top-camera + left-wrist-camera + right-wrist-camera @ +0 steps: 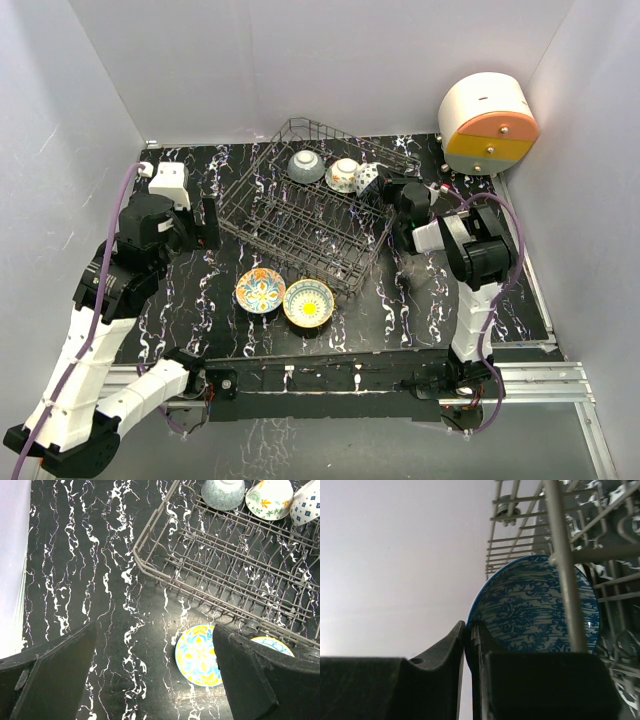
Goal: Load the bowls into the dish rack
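Right gripper (465, 628): fingers closed almost together, pinching the rim of the blue bowl (530, 610). Holds that bowl tipped on edge, painted inside towards the wrist camera, behind a wire of the dish rack (559, 540), at the rack's far right end. Just past the held bowl, away from the gripper along the same row: orange-green floral bowl (270, 497), then grey bowl (222, 492), both tipped among the tines.

Left gripper (154, 626): jaws spread wide, gripping nothing, hanging above the black marbled table (75, 555) off the rack's left side. Ahead and to the right, flat on the table just outside the rack's near wall: orange-blue floral bowl (196, 655), partly hidden by the right finger. Further right, touching it or just beside it, cannot tell which: yellow sunflower bowl (272, 644), mostly hidden behind the same finger.

Off to the right and beyond the right gripper, at the table's far corner: round white, orange and yellow container (487, 122).
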